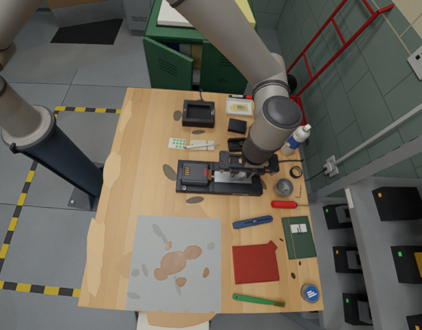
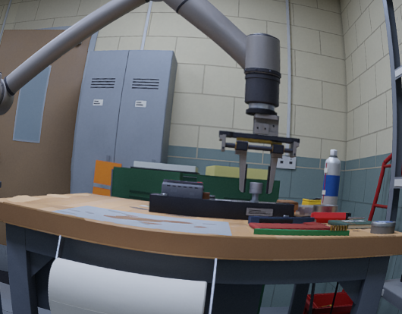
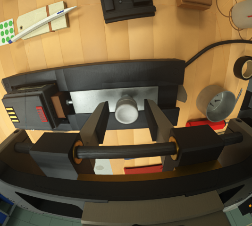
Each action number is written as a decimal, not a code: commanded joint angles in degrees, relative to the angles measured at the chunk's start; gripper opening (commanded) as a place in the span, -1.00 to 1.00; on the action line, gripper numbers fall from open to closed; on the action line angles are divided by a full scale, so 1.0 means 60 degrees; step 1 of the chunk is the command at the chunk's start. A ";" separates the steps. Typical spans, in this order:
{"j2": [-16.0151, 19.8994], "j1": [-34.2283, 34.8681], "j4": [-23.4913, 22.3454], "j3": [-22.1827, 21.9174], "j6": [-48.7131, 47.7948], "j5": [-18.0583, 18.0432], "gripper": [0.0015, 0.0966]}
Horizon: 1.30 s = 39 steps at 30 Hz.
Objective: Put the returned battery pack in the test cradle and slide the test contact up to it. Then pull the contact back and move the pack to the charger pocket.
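Note:
The test contact's slider is partly hidden under my wrist from the side camera; its grey knob [image 3: 126, 111] stands on a metal plate of the black test cradle [image 1: 218, 179]. The dark battery pack [image 1: 194, 173] sits in the cradle's left end, with gold contacts and a red patch on top. A brown contact block [image 3: 58, 104] rests against the pack's right side. The black charger pocket [image 1: 198, 113] lies empty toward the back of the table. My gripper [image 3: 126, 117] hangs over the knob, a finger on each side of it, open and holding nothing.
A metal cup [image 1: 283, 187], tape roll [image 1: 295, 172] and spray bottle [image 1: 296, 140] crowd the cradle's right end. Black adapters [image 1: 237, 125] and tags with a pen [image 1: 202, 145] lie behind it. A red screwdriver [image 1: 284, 204], blue knife, red pad, green notebook and grey mat [image 1: 174, 264] fill the front.

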 commanded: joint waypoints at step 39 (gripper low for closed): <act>-0.0012 0.0000 0.0003 0.0008 0.0000 0.0000 -0.95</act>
